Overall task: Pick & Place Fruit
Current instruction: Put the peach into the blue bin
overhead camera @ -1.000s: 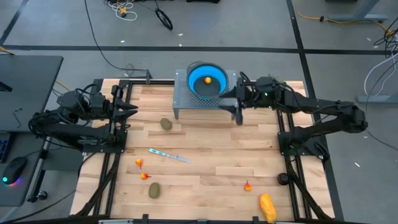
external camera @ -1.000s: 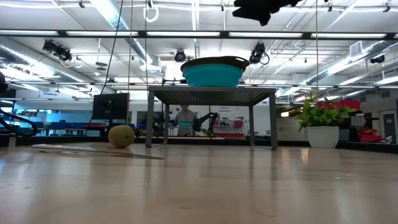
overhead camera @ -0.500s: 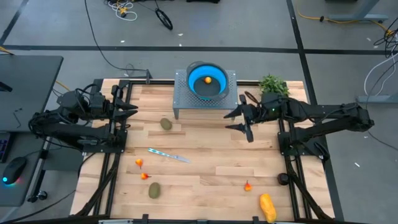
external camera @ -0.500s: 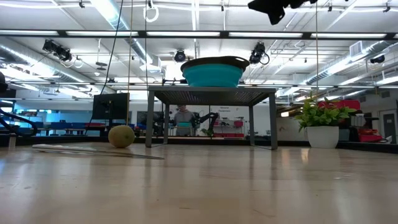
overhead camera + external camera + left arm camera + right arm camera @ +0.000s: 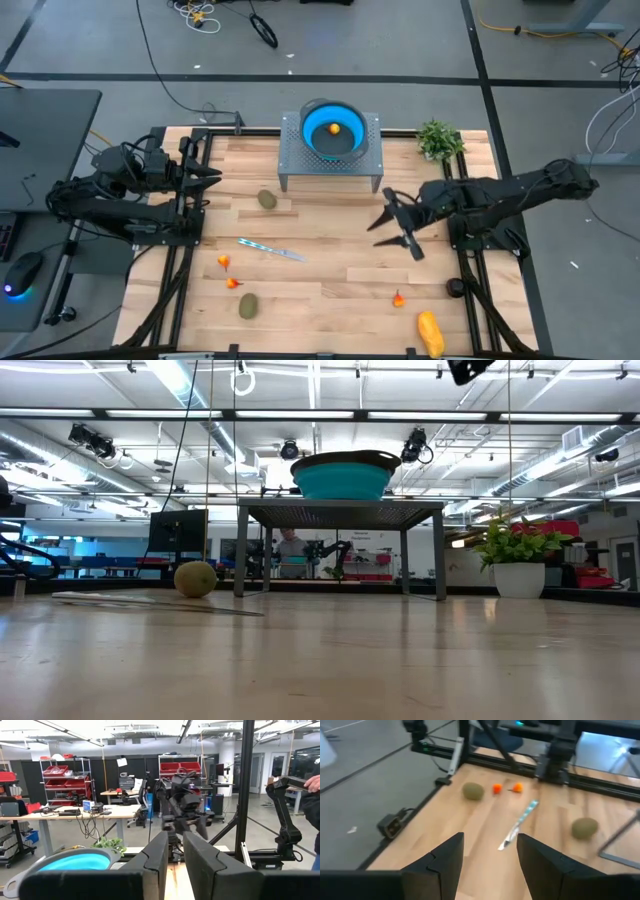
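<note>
In the high view, the right pincer point(image 5: 397, 226) has swung away from the blue bowl point(image 5: 334, 130), where one orange fruit point(image 5: 334, 128) lies, and hangs spread and empty over the counter point(image 5: 330, 270). The left pincer point(image 5: 207, 175) waits nearly pressed together at the left edge.

In the right wrist view, two kiwis point(image 5: 473, 791) point(image 5: 584, 827) and the tiny red-orange fruits point(image 5: 497, 788) lie ahead, so another pick probably comes next.

This is a robotics lab or workshop in a large open hall. The ceiling point(image 5: 120, 420) has bare pipes, ducts and long strip lights. Metal shelves with red bins point(image 5: 62, 775) stand against a dark wall, beside a work desk point(image 5: 85, 812) strewn with cables and gear. Loose cables point(image 5: 195, 12) lie on the grey concrete floor point(image 5: 400, 40), and the wooden bench point(image 5: 330, 260) sits in a black metal frame.
</note>
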Available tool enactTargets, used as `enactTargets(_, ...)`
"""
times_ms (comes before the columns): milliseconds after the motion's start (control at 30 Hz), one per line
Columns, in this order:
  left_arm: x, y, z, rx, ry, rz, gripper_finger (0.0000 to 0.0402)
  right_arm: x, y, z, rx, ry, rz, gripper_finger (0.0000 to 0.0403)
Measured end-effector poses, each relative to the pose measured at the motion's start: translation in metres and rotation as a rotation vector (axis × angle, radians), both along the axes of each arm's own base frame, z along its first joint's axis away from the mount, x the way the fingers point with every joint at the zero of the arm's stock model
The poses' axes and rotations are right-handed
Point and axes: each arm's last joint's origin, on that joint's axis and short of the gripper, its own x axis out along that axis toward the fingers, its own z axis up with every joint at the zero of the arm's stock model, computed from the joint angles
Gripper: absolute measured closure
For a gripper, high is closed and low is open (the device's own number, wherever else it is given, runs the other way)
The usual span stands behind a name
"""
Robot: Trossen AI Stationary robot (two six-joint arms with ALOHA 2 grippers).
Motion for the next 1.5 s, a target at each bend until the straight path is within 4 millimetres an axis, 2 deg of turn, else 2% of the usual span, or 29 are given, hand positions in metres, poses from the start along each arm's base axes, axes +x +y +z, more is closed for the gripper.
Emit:
enactTargets(500, 0.0, 0.0, 0.0, 0.0, 0.0, 0.0, 0.0334, -0.02, 0.052, 0.001, 0.016, 0.002, 0.249, 0.0211)
enactTargets(867, 0.0, 0.0, 0.0, 0.0, 0.0, 0.0, 0.0334, -0.032, 0.071, 0.001, 0.015, 0.005, 0.352, 0.0211)
enactTargets(1233, 0.0, 0.0, 0.0, 0.0, 0.0, 0.0, 0.0334, -0.057, 0.102, 0.0, 0.012, 0.014, 0.533, 0.021)
enactTargets(1500, 0.0, 0.0, 0.0, 0.0, 0.0, 0.0, 0.0334, -0.066, 0.112, -0.007, -0.045, 0.045, 0.58, 0.021)
